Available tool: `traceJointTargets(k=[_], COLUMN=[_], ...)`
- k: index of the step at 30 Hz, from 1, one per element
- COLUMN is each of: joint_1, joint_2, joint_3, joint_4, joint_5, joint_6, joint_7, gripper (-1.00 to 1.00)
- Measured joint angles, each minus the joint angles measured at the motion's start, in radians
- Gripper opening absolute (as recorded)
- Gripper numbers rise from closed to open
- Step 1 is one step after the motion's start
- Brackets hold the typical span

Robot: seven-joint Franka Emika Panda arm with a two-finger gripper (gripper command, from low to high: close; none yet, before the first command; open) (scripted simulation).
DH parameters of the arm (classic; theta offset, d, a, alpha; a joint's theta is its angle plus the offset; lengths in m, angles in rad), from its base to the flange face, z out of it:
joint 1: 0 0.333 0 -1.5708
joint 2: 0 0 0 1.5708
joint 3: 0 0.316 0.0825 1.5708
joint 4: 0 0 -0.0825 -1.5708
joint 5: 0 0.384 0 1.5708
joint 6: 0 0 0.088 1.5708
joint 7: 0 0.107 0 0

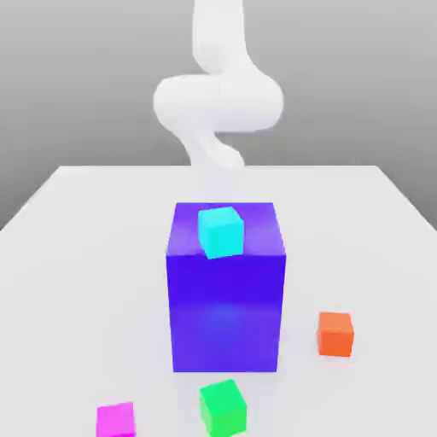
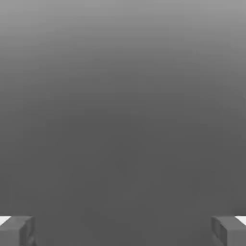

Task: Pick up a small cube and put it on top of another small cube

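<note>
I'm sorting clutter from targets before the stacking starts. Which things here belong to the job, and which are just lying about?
Belongs to the job:
- magenta cube, to be picked up
- green cube, to receive it
- gripper, open and holding nothing

Just lying about:
- big blue-purple block
- cyan cube on top of that block
- orange cube

The white arm (image 1: 218, 98) curls high at the rear, its gripper (image 2: 123, 230) with jaws spread wide, empty.

magenta cube (image 1: 115, 420): smooth, matt | green cube (image 1: 224, 407): smooth, matt | table (image 1: 85, 256): plain matt white
</note>
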State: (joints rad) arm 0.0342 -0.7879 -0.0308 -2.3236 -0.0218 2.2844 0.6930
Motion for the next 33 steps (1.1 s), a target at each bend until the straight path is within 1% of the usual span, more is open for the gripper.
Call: traceJointTargets(k=[13, 33], joint_1=[0.174, 0.409], joint_2=[0.062, 0.158], joint_3=[-0.160, -0.381], joint_4=[-0.123, -0.310], joint_5=[-0.107, -0.246], joint_6=[-0.082, -0.206], joint_7=[-0.564, -1.438], gripper=[0.00, 0.00])
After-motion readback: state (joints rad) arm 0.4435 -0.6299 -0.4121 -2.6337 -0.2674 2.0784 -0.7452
